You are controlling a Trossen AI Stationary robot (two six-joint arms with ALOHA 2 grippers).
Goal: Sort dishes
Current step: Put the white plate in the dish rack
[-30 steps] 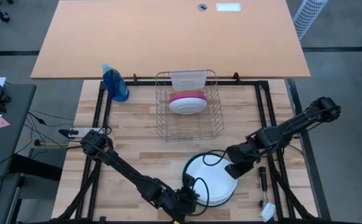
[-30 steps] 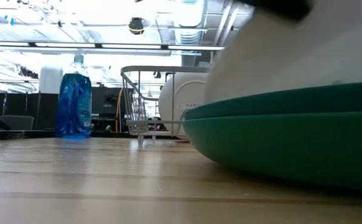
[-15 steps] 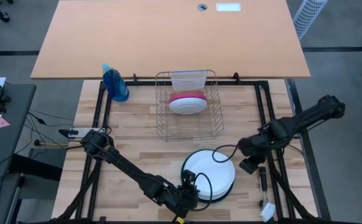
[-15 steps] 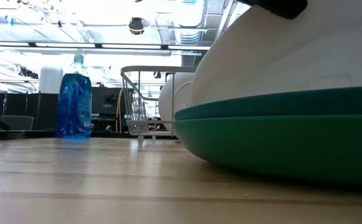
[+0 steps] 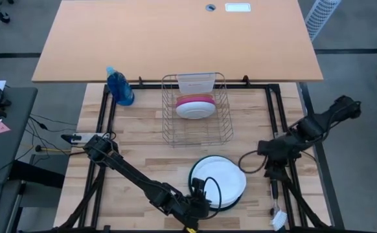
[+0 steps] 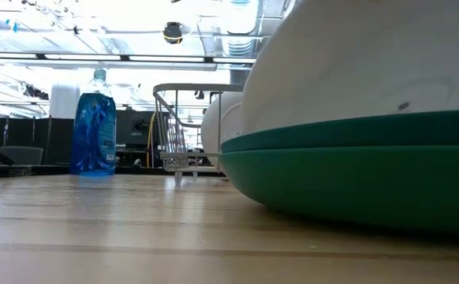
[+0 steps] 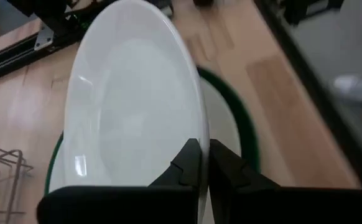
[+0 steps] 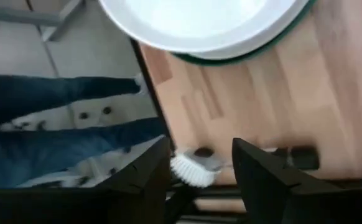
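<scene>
Left gripper (image 7: 203, 163) clamped on near rim of white plate (image 7: 131, 106), tilted up off dark green plate (image 5: 237, 165) at front centre. Wire dish rack (image 5: 197, 110) straight behind. Right gripper (image 8: 199, 165) spread open, empty, off right.

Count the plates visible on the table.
5: pink plate and white plate in the rack; lifted plate in left gripper, over lower white plate and green plate. Others may hide.

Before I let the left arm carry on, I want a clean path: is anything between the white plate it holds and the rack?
Nothing visible. The left gripper pinches the white plate; bare table runs to the rack.
</scene>
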